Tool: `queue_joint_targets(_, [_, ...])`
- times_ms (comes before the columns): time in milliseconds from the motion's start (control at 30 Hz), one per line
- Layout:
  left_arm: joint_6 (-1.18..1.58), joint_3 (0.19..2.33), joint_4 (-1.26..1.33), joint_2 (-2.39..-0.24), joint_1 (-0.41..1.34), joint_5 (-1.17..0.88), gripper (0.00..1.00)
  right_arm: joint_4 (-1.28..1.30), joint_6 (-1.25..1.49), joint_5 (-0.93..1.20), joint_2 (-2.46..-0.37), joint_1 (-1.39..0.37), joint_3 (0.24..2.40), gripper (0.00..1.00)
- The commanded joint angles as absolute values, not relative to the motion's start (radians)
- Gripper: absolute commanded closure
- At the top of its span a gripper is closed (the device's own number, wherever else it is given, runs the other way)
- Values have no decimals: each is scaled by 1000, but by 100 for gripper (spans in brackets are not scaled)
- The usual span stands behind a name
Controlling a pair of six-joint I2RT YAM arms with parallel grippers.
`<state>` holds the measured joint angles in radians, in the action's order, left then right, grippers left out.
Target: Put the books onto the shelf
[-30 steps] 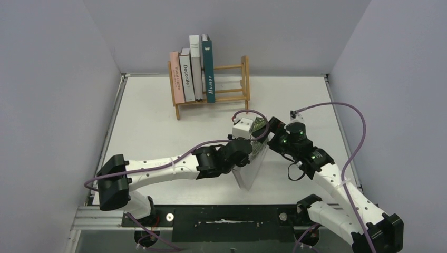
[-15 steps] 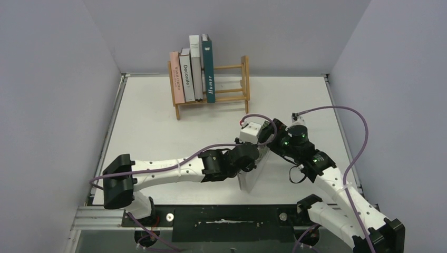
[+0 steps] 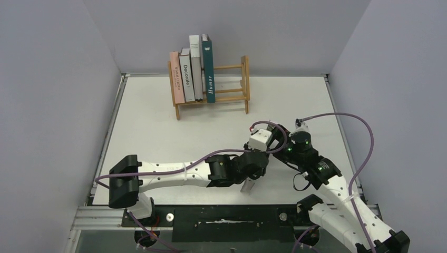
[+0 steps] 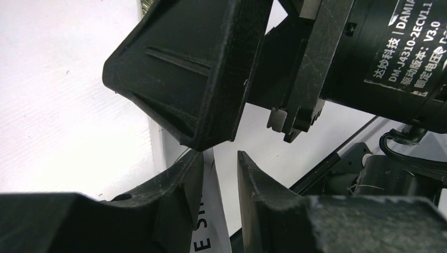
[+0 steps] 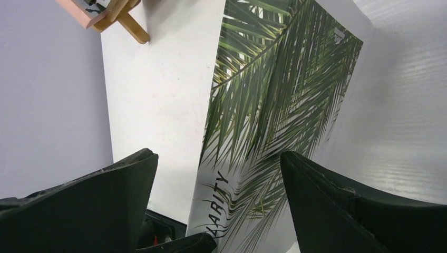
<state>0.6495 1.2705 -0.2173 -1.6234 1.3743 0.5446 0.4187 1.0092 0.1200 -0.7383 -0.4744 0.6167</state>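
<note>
Four books [image 3: 192,71] stand on the shelf [image 3: 232,89] at upper centre; the palm-leaf book [image 5: 274,105] stands on edge at lower centre, left gripper [image 4: 219,179] slightly parted beside it, right gripper [image 5: 219,155] agape around it; unclamped, it may topple.

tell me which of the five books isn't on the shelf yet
The white book with green palm leaves: it alone is away from the shelf, where the other four books stand.
</note>
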Motion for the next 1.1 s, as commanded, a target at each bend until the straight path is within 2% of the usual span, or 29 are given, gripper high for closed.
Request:
queue_joint_targets(0, [655,1315,-152,-1628,1387,537,70,456,1025,82,-714,-490,618,10])
queue_joint_targets(733, [695,1230,56,-1662,1407,380,70,614,1047,51,-680,-502,592,10])
queue_joint_targets(1067, [683,1181,61,-1498,1427,381,70,659,1081,59,-600,-502,517,11])
